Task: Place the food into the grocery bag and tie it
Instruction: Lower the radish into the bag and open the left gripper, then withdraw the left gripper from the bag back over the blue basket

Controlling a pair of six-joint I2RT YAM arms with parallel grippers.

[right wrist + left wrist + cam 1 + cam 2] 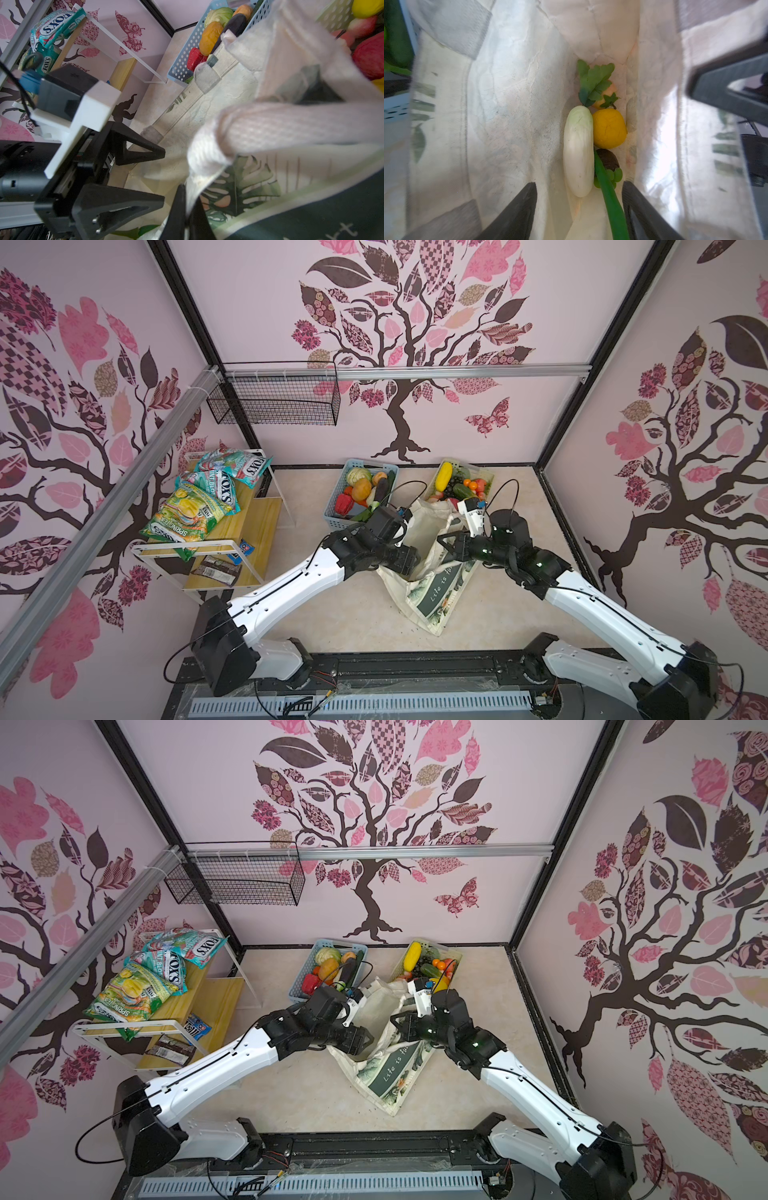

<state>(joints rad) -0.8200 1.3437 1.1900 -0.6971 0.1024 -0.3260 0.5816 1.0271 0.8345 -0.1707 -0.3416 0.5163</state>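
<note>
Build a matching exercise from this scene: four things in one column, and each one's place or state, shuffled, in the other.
1. white vegetable
2. snack packets
3. left gripper
4. right gripper

A. shut on the grocery bag edge
B. on the wooden shelf
C. open, pointing into the bag
D. lying inside the bag

Pairs: 1-D, 2-B, 3-C, 4-A
</note>
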